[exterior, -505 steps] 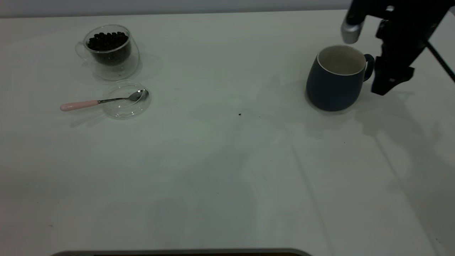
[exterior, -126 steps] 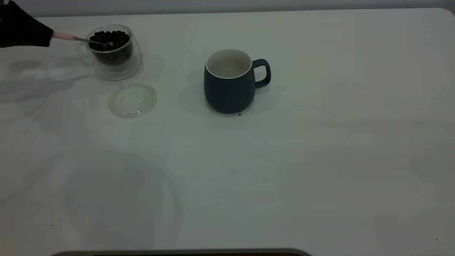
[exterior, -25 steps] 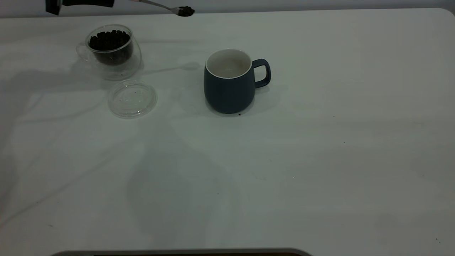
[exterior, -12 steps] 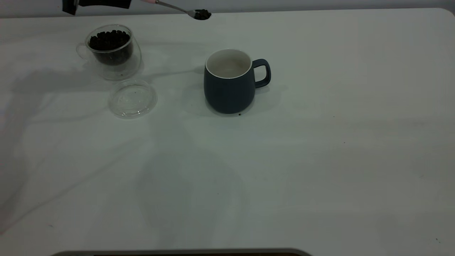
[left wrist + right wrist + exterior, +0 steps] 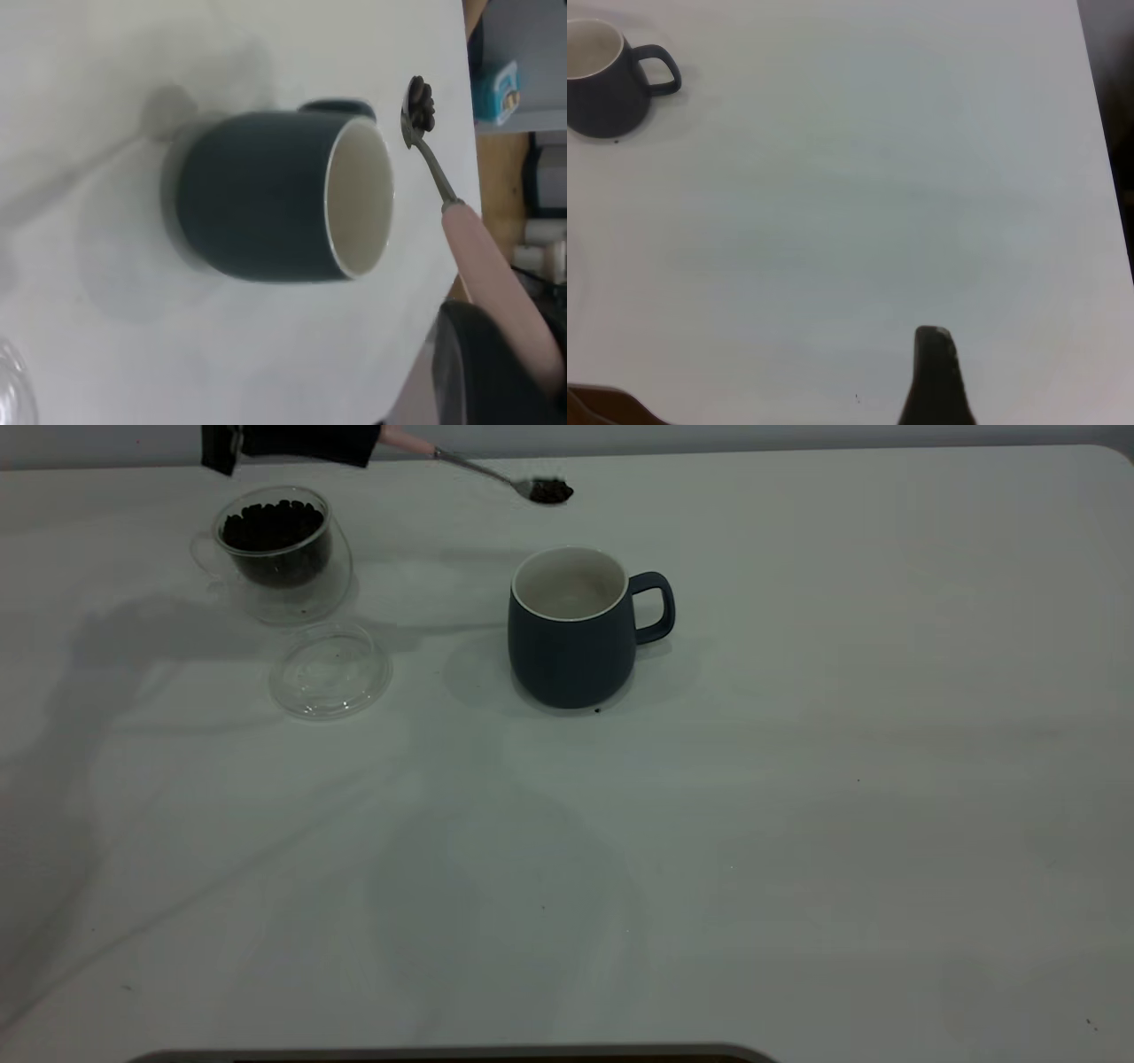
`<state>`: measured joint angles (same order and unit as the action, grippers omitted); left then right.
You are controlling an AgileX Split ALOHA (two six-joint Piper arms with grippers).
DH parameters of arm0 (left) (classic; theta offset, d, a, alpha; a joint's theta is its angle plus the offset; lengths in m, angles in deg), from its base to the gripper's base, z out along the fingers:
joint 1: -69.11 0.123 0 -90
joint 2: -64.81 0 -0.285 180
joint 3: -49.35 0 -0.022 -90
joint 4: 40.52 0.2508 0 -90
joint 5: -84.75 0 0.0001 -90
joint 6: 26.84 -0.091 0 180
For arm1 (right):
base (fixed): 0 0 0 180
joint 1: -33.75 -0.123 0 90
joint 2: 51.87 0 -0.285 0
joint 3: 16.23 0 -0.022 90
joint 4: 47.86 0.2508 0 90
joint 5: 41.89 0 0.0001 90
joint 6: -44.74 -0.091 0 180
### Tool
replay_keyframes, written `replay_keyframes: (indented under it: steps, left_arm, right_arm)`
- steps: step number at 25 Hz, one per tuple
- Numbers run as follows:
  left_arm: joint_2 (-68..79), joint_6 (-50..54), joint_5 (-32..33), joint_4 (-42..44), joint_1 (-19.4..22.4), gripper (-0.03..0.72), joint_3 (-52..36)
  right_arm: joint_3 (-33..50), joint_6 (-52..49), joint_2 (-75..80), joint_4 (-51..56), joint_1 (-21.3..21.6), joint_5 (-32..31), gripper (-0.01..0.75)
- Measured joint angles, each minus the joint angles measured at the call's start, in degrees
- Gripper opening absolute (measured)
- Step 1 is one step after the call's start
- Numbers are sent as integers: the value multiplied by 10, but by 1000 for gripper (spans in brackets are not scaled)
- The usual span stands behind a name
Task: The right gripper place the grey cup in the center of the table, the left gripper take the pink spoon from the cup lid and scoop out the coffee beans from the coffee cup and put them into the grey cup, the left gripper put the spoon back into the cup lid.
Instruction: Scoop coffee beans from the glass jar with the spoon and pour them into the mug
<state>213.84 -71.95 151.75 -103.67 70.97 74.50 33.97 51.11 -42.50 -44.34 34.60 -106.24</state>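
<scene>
The grey cup (image 5: 571, 638) stands upright near the middle of the table (image 5: 797, 824), handle to the right, its off-white inside showing no beans. My left gripper (image 5: 359, 444) is at the far edge, shut on the pink spoon (image 5: 406, 440) by its handle. The spoon's metal bowl carries coffee beans (image 5: 551, 491) in the air just behind the cup's rim. In the left wrist view the loaded spoon (image 5: 478, 257) hangs beside the cup's mouth (image 5: 359, 199). The coffee cup (image 5: 276, 549), full of beans, stands at the far left. The cup lid (image 5: 330, 670) lies in front of it with nothing on it.
My right gripper (image 5: 935, 381) is out of the exterior view, parked over bare table well away from the grey cup (image 5: 602, 84). A few tiny dark specks dot the table, one at the cup's base (image 5: 597, 710).
The left gripper has picked the spoon up off the cup lid, loaded it with beans from the coffee cup and brought it to just behind the grey cup's rim. The grey cup has moved from the right side of the table to the middle, and the right gripper has moved away from it.
</scene>
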Motion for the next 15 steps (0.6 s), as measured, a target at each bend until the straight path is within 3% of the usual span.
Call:
replay_keyframes:
  steps: [6,15]
  left_arm:
    - [-1,-42,-1,-2,0,127,-63]
    - [-1,-112,-2,-4,0,127,-67]
  right_arm:
    - [0,0,0,0,0,0,591]
    - [0,0,0,0,0,0,591]
